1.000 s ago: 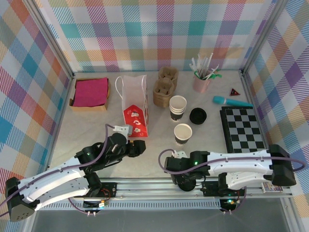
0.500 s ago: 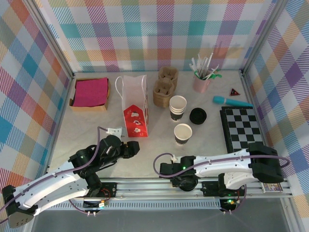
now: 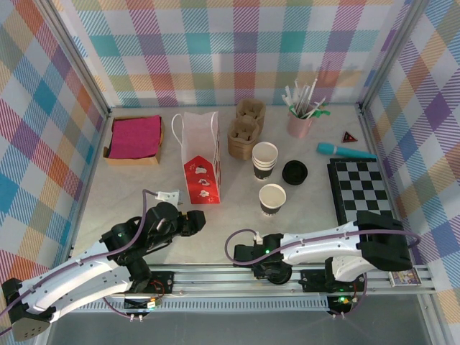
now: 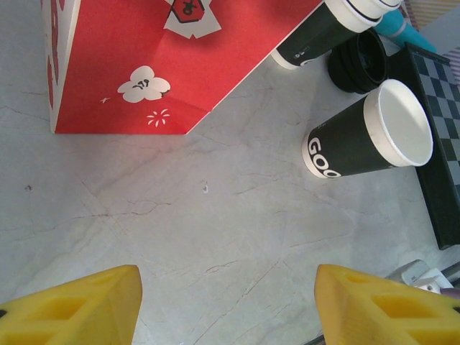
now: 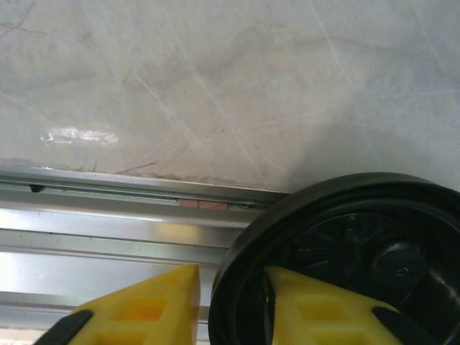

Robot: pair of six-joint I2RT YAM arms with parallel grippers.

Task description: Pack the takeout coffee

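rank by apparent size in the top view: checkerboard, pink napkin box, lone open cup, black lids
1. checkerboard
2. pink napkin box
3. lone open cup and black lids: look about alike, so unranked

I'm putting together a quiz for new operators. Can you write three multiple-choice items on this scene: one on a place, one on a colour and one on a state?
1. Where does the paper bag stand?
A) at the near edge
B) between the napkin box and the cup carriers
C) in the far right corner

2. What colour are the napkins?
A) pink
B) green
C) white

3. How is the single cup nearest the arms?
A) lidded
B) tipped over
C) upright and open

Answers:
1. B, the top view shows the bag flanked by both.
2. A, the box holds a pink stack.
3. C, the cup's white inside shows from above.
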